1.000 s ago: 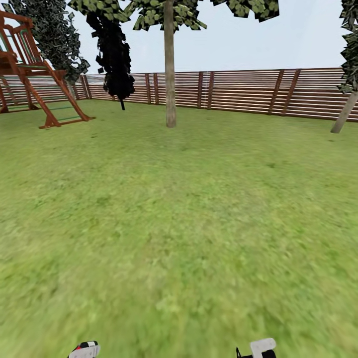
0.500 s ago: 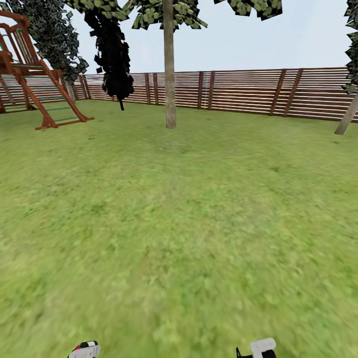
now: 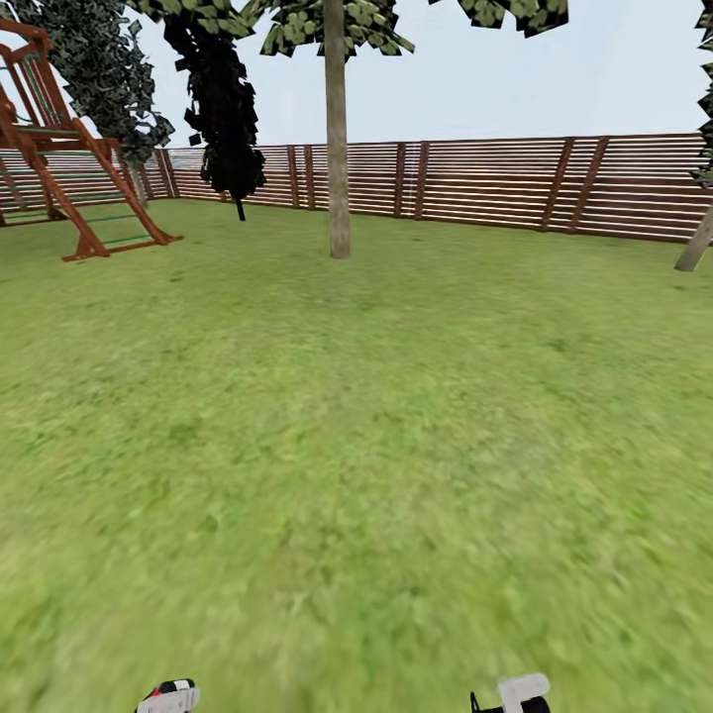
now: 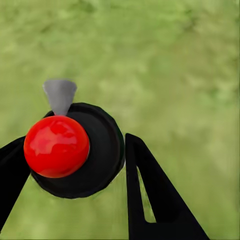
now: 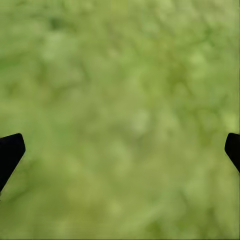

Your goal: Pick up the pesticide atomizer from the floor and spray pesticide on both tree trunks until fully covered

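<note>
The left gripper (image 4: 75,170) is pinching the small dark green-black pesticide atomizer (image 4: 82,152) with its glossy red ball top, while the right gripper (image 5: 120,150) is hanging empty, its black fingers spread wide over the blurred green lawn (image 3: 356,446). Ahead, well apart, the thick pale grey-brown tree trunk (image 3: 338,158) is standing before the brown slatted wooden fence (image 3: 495,183) (a second trunk (image 3: 696,243) is leaning at the right edge). Driving close and aiming the grey nozzle squarely should serve best.

No text, label, brand, number or sign can be read anywhere in these views.
</note>
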